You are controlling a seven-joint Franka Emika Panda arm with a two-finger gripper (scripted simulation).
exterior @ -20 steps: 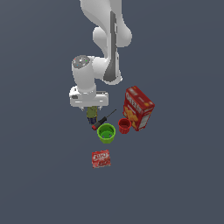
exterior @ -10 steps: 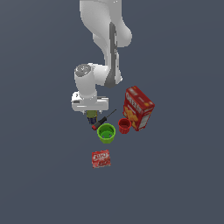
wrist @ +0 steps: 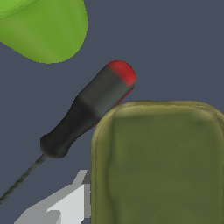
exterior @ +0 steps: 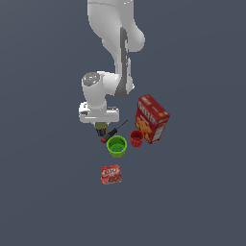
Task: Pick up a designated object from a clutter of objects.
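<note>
The tin can (exterior: pixel 101 129) with its olive-green top and dark blue sides stands on the floor at the exterior view's left end of the clutter. It sits right under my gripper (exterior: pixel 100 126). In the wrist view its olive top (wrist: pixel 159 164) fills much of the picture. One grey fingertip (wrist: pixel 65 205) shows close beside its side, and the other is out of view. The jaws look open around the can. The red-handled black screwdriver (wrist: pixel 87 109) lies against the can's edge.
The green cup (exterior: pixel 116 145) stands just beyond the screwdriver (exterior: pixel 111 132), and it shows in the wrist view (wrist: pixel 43 26) too. The red cup (exterior: pixel 137 138) and the tall red box (exterior: pixel 152 118) stand on the exterior view's right. The flat red packet (exterior: pixel 111 174) lies apart, nearer the camera.
The arm has come down a little over the can. The can and the other objects have not moved.
</note>
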